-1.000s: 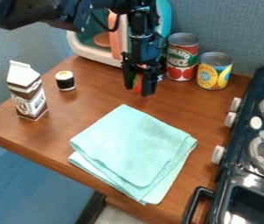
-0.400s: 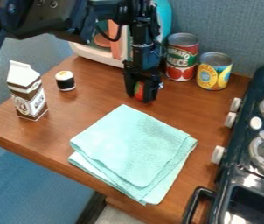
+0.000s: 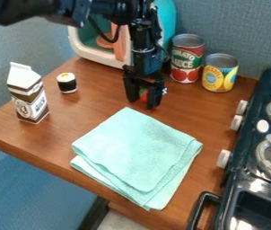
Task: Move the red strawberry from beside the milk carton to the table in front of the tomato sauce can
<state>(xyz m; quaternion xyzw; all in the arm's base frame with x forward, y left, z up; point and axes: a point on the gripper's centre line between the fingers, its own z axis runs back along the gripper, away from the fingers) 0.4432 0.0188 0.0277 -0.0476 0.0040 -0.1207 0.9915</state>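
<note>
The wooden surface (image 3: 60,134) spreads across the middle, with the dark stove (image 3: 243,143) along its right side, white knobs facing the wood. At the back stands a white-and-teal toy appliance (image 3: 96,54) with a peach upright handle; the black arm (image 3: 105,10) comes in from the upper left and passes in front of it. The folded mint cloth (image 3: 135,150) lies flat toward the near edge, one corner pointing back at the hand (image 3: 142,102). The brown-and-white carton (image 3: 28,99) stands upright at the left, and the red can (image 3: 186,60) and the yellow-and-blue can (image 3: 220,75) stand upright close together behind and to the right of the hand. Near the carton, the small black-and-white roll (image 3: 67,84) stands on end, its pale top up. Smallest in what shows is the red-and-green thing (image 3: 144,96), just beyond the cloth's back corner, with its green part uppermost and red below; so much is covered that its long axis cannot be told. The hand points down, its two fingers partly apart and opening around this thing, one at each side. Whether the thing touches the wood below cannot be told.
</note>
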